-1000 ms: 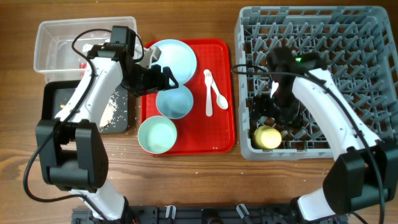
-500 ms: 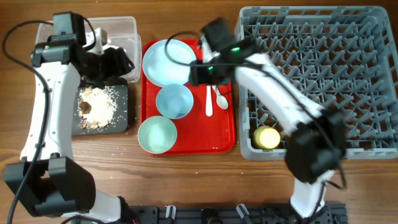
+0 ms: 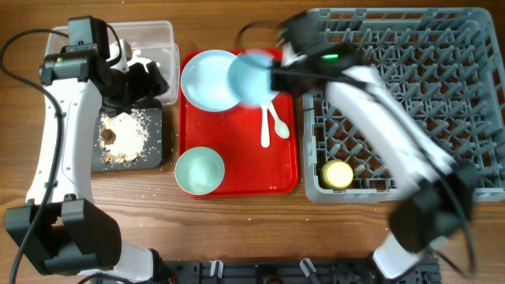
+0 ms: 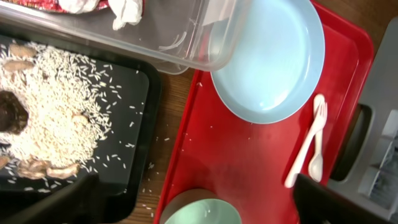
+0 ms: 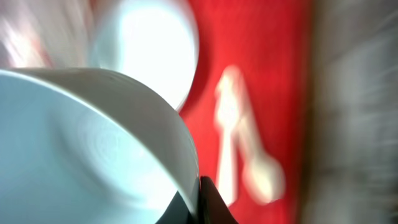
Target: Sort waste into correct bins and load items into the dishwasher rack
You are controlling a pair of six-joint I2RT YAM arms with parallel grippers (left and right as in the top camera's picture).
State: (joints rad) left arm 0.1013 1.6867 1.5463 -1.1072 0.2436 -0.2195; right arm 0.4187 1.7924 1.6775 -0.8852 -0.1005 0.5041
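Over red tray [image 3: 245, 162], right arm [image 3: 371, 102] with bowl [image 3: 251, 76]

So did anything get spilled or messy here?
Yes, a little. White rice grains lie off the black tray on the wooden table beside it, and a few specks sit on the red tray too. The pale blue bowl in the air isn't odd; the right gripper holds it.

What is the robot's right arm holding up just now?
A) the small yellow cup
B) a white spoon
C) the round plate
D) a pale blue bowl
D: the right gripper pinches the rim of the pale blue bowl above the red tray, while the yellow cup sits in the grey rack and the fork, spoon and plate lie on the tray.
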